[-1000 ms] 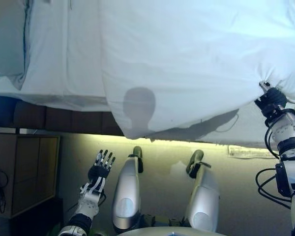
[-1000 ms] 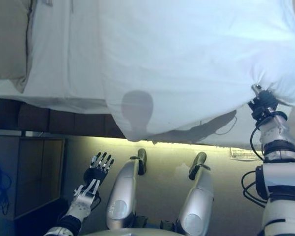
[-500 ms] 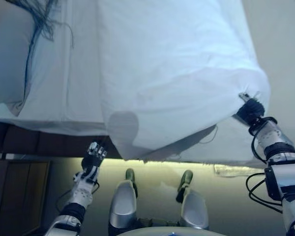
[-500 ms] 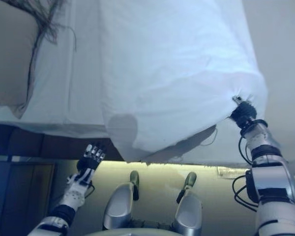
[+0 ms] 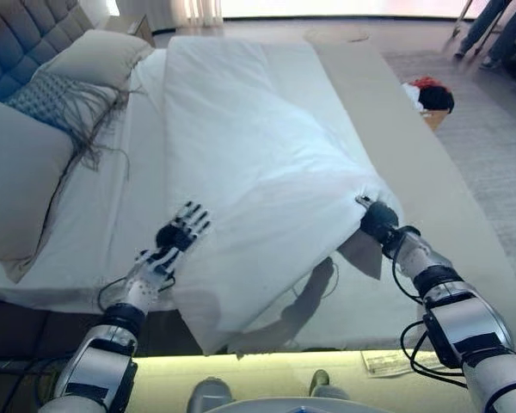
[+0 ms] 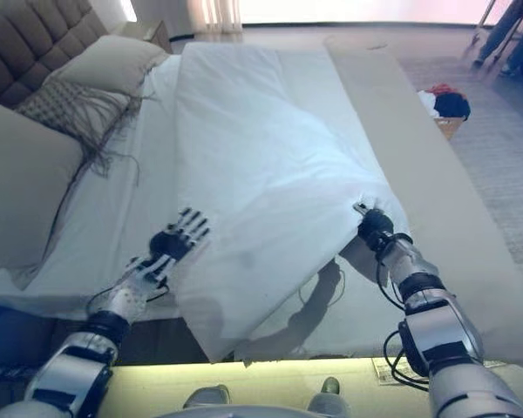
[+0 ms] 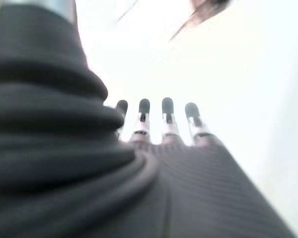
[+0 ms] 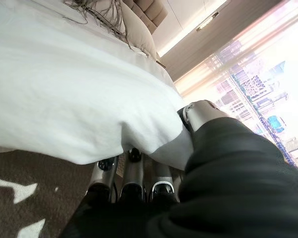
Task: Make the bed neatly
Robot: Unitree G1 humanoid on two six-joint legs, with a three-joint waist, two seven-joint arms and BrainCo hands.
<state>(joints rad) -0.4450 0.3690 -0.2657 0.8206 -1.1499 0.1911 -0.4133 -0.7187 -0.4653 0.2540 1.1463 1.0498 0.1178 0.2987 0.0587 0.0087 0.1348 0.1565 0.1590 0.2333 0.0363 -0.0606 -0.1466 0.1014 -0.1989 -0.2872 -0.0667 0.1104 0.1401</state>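
Observation:
A white duvet lies along the middle of the bed, its near edge hanging over the bed's side. My right hand is shut on the duvet's right near corner, just above the bed; in the right wrist view its fingers curl under the white cloth. My left hand is open with fingers spread, at the duvet's left edge over the white sheet. In the left wrist view its fingers are straight over white cloth.
Large pillows and a fringed cushion lie by the tufted headboard at the left. A beige cover runs across the bed's foot at the right. A red and black bundle and a person's legs are beyond.
The camera has tilted up, so the whole bed now shows. My left hand has risen from beside my leg to the duvet's left edge. My right hand has lifted the corner.

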